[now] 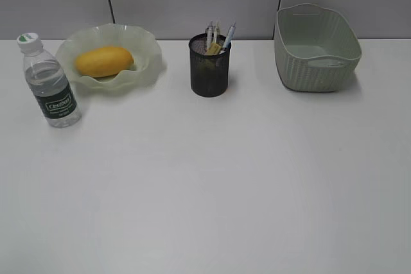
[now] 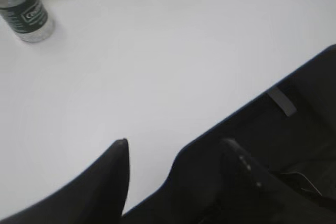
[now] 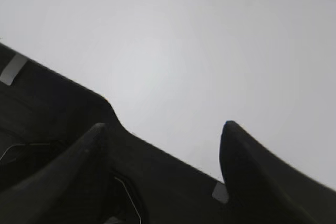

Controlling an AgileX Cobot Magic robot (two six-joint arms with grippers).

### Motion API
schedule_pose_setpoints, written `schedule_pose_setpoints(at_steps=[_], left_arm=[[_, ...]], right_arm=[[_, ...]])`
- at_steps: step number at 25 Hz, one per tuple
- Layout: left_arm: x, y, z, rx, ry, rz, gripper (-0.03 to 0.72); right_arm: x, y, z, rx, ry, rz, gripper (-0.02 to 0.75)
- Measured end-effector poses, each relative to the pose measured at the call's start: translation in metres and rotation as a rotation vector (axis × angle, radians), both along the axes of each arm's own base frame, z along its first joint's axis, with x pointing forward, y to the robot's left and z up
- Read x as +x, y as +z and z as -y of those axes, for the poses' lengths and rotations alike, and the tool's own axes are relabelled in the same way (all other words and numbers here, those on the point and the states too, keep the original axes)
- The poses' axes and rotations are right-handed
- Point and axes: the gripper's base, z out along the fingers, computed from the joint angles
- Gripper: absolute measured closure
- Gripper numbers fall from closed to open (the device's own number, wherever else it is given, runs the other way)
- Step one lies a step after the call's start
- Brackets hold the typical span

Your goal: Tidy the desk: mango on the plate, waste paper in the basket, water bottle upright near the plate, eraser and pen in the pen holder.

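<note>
The yellow-orange mango lies in the pale green wavy plate at the back left. The water bottle stands upright just left of the plate; it also shows in the left wrist view. The black mesh pen holder holds pens and a yellow eraser. The sage-green basket stands at the back right; the waste paper is not visible. Neither gripper shows in the exterior view. My left gripper and right gripper are open and empty over the desk's front edge.
A grey panelled wall runs behind the desk. The desk's dark front edge and the floor below show in both wrist views.
</note>
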Motion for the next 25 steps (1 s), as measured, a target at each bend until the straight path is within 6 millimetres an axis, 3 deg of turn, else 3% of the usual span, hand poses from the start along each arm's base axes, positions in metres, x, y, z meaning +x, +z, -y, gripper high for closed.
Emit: schedule_pose_setpoints(at_steps=[12,25], left_arm=[[-0.015,0.002,-0.011,-0.038,0.365,0.126,0.360],[-0.029,0.002,-0.011,-0.050,0.502,0.224,0.367]], right_arm=[[-0.037,0.004,0.019,0.079,-0.330,0.256,0.216],[-0.044,0.004,0.020,0.088,-0.354,0.299,0.216]])
